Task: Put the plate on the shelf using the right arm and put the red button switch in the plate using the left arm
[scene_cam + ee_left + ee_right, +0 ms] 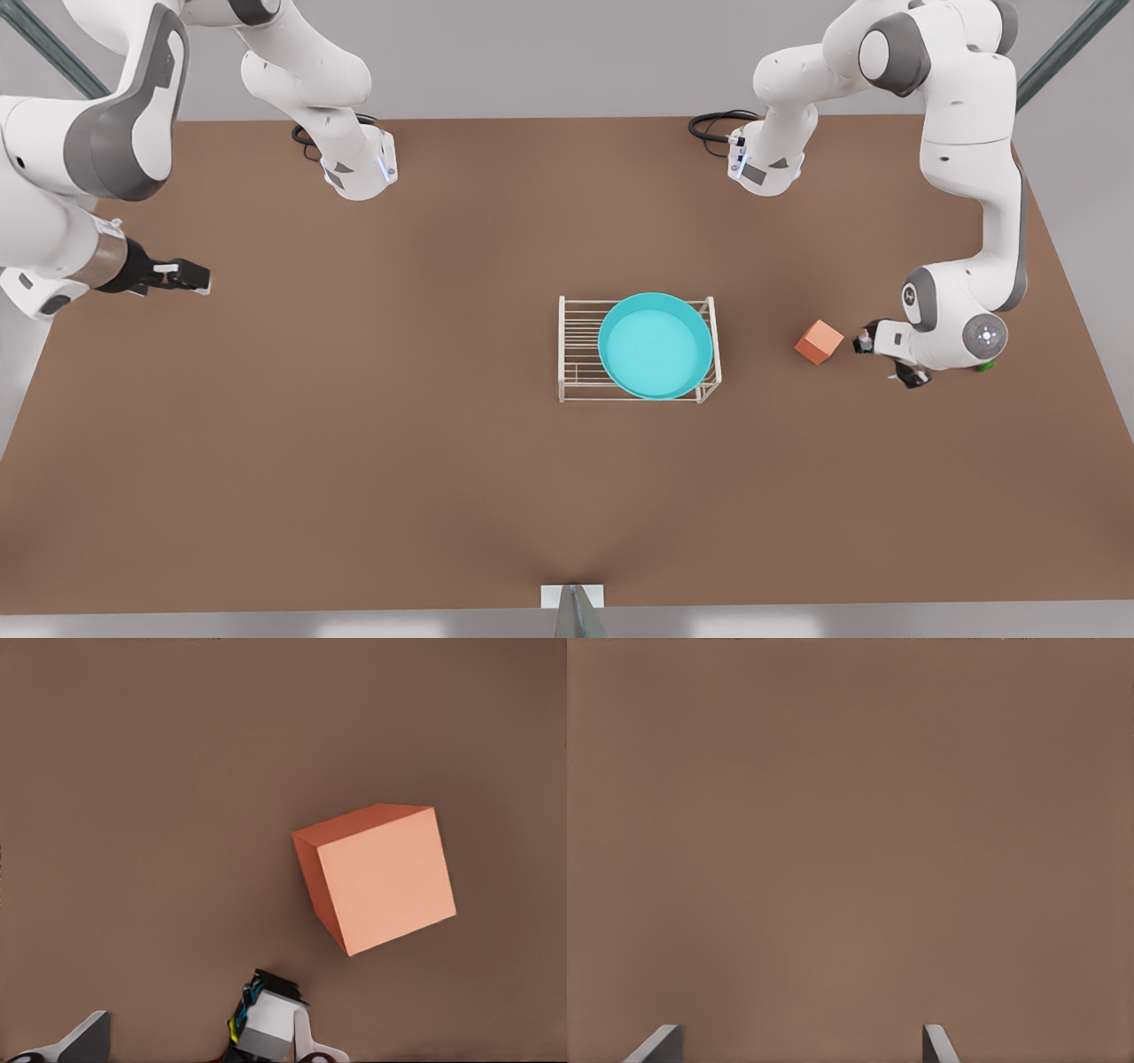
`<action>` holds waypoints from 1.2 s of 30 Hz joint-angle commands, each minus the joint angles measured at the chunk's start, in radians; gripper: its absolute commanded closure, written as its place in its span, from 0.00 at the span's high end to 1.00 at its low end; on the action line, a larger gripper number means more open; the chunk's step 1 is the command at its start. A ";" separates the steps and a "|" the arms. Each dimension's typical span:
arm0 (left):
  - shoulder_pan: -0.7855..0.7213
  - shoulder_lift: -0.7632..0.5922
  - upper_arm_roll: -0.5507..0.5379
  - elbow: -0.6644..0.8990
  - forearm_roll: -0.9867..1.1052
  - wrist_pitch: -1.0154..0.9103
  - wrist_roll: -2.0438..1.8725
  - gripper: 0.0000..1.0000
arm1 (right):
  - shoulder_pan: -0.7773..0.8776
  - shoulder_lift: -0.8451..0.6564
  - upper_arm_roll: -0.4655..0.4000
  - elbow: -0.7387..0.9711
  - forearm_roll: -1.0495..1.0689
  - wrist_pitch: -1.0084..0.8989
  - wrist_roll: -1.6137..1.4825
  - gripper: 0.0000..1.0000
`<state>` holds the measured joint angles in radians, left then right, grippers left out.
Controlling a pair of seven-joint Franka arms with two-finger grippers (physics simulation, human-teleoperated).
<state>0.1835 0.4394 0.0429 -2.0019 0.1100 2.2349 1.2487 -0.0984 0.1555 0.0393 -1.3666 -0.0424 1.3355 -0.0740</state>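
Brown table spanning your front view. Plate sitting on shelf, centre frame. Orange cube lying right of shelf. Left gripper working beside cube, jaws spread, small switch touching one finger. Right gripper waiting left edge, jaws spread.

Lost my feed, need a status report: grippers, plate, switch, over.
Left gripper down by orange-pink cube, small switch between its fingers. Right gripper open, parked over bare brown table. Round turquoise plate on white wire shelf, empty.
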 commanded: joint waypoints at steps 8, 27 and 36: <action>0.022 0.021 0.040 -0.069 0.033 0.095 0.665 1.00 | -0.003 0.006 0.001 0.011 0.006 -0.001 0.020 1.00; 0.004 0.016 0.038 -0.152 0.008 0.189 0.564 0.86 | -0.011 0.029 0.001 0.032 0.001 -0.012 0.019 1.00; 0.005 0.021 0.038 -0.150 0.008 0.189 0.528 0.49 | -0.009 0.035 0.002 0.029 0.003 -0.018 0.020 1.00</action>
<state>0.1881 0.4610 0.0812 -2.1529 0.1175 2.4210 1.7387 -0.1073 0.1913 0.0414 -1.3377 -0.0401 1.3208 -0.0573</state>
